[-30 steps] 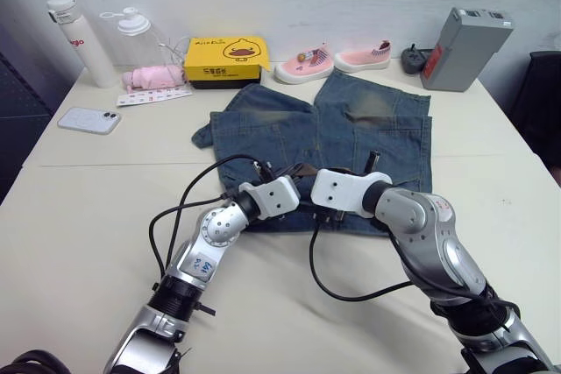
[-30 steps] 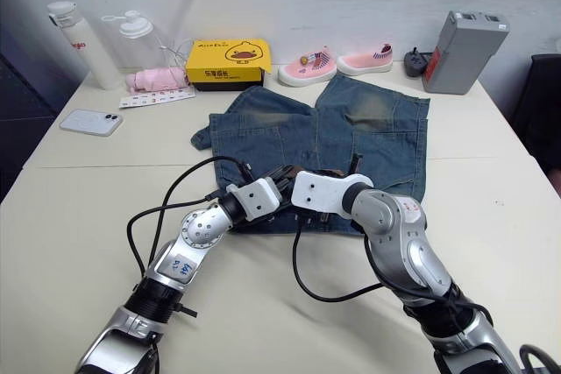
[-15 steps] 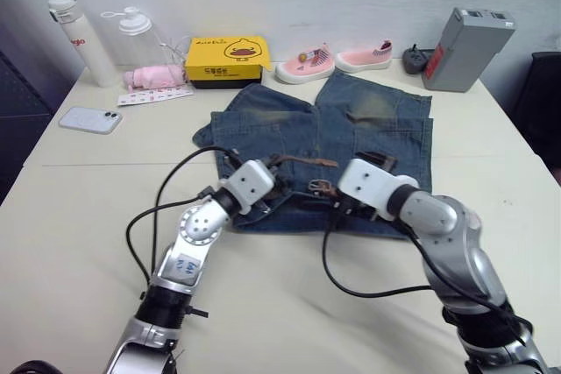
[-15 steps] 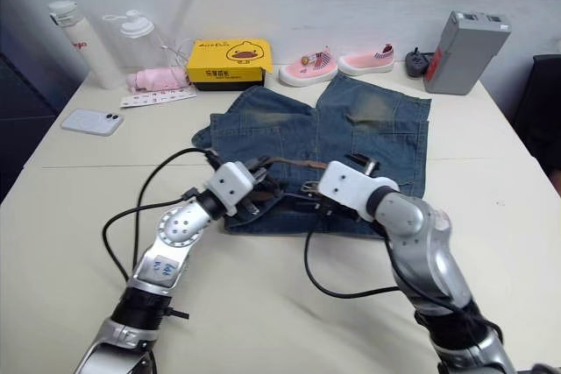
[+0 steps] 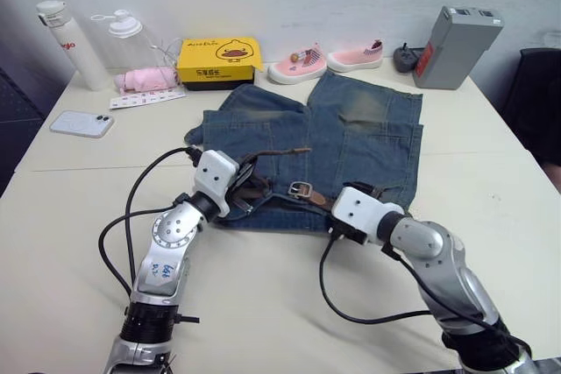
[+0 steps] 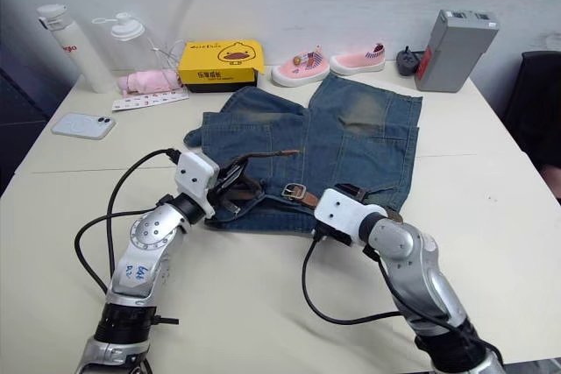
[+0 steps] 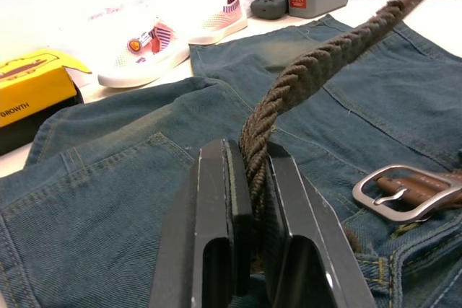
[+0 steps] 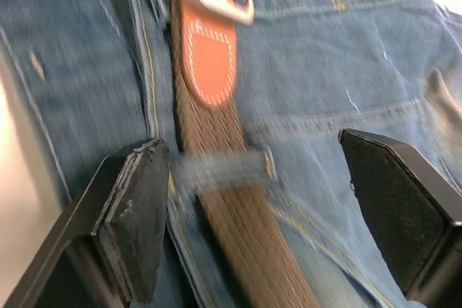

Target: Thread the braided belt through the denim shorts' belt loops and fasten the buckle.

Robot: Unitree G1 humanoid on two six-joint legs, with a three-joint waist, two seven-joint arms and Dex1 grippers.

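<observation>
The denim shorts (image 5: 359,133) lie flat on the table, waistband toward me. The braided belt (image 7: 317,63) runs along the waistband, and its silver buckle (image 5: 301,188) rests on the denim near the middle. My left gripper (image 7: 249,151) is shut on the belt's free part at the left end of the waistband; that end lifts away over the shorts. My right gripper (image 8: 253,146) stands open over the waistband just right of the buckle. Its fingers (image 8: 133,210) straddle the strap where it passes under a belt loop (image 8: 224,167), and they hold nothing.
Along the far table edge stand two bottles (image 5: 61,32), a yellow box (image 5: 219,57), a pair of pink shoes (image 5: 302,63) and a grey box (image 5: 451,34). A phone (image 5: 81,123) lies at the left. Black cables loop over the table in front of the shorts.
My right gripper has opened, let go near the buckle and drawn back to the right. My left gripper has moved left with the belt in its grip. The camera has shifted a little.
</observation>
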